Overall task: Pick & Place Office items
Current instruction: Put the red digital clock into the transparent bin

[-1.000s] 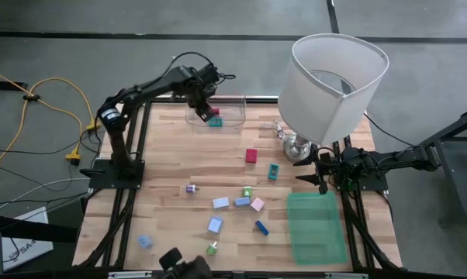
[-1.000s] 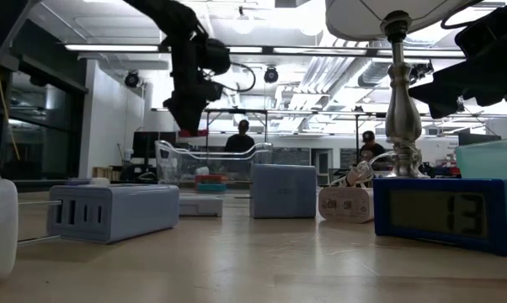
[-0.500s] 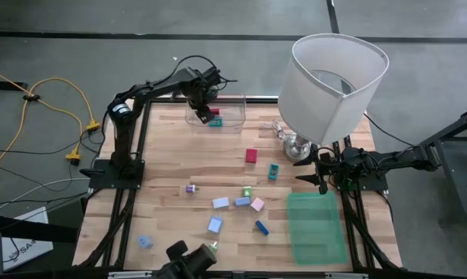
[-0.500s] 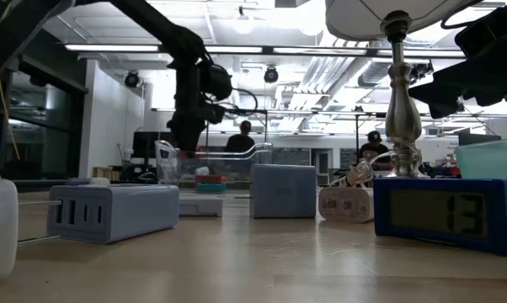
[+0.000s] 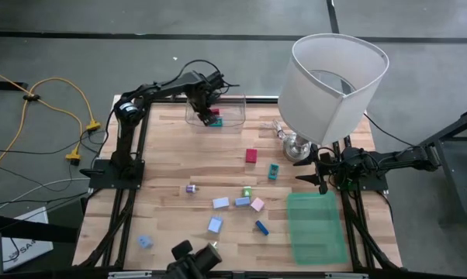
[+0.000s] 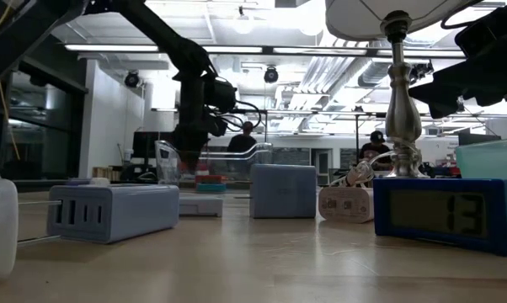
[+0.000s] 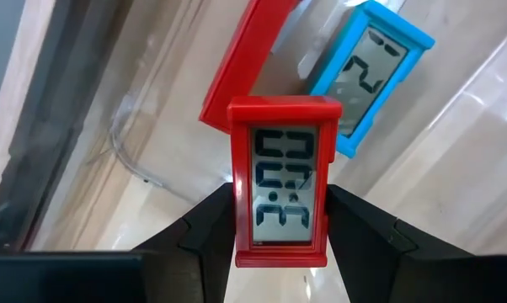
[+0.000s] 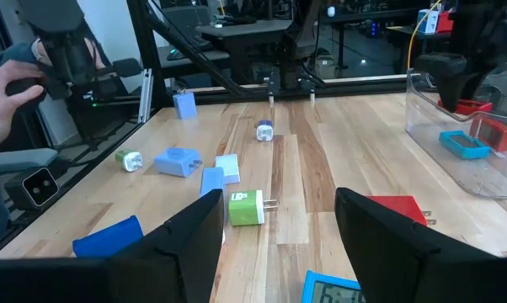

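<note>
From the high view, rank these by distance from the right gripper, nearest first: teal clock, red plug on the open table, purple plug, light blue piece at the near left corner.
1. Teal clock, just left of the right gripper.
2. Red plug, mid-table, further left.
3. Purple plug, left of centre.
4. Light blue piece, near left corner, farthest.

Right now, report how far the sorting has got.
Done: a red piece and a blue clock lie in the clear bin. In hand: the left gripper holds a red clock over that bin. Left: pieces scattered on the table; right gripper waits.
</note>
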`<state>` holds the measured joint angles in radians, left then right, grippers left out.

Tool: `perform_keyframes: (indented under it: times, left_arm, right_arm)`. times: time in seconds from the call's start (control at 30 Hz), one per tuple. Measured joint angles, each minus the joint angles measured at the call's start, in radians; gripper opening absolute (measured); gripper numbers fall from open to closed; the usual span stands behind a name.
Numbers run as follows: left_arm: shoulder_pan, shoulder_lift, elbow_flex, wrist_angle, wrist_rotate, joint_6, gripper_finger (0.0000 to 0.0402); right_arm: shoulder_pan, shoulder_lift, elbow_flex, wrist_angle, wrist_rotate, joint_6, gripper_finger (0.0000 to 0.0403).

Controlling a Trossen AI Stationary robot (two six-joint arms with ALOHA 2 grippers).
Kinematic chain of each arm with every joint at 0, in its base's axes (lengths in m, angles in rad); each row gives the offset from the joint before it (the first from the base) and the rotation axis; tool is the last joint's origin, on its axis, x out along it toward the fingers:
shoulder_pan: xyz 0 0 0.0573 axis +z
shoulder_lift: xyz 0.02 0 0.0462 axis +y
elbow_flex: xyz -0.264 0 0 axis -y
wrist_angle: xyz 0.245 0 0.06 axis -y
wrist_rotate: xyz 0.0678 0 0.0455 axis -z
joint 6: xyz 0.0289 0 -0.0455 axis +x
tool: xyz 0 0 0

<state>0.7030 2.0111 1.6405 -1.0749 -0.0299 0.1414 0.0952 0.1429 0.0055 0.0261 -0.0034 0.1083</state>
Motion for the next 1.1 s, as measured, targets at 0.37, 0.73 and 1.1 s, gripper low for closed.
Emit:
perform_keyframes:
  times: [0.37, 0.73, 1.1]
  left_arm:
    - [-0.036, 0.002, -0.008, -0.037, 0.000, -0.045, 0.0161]
    - [-0.043, 0.033, -0.012, -0.027, -0.007, -0.060, 0.0161]
    - [-0.045, 0.033, -0.014, -0.014, -0.007, -0.069, 0.0161]
  right_arm:
    - [0.000, 0.000, 0.000, 0.000, 0.000, 0.000, 0.0215]
    - [0.000, 0.000, 0.000, 0.000, 0.000, 0.000, 0.0215]
    - [0.000, 0.000, 0.000, 0.000, 0.000, 0.000, 0.0215]
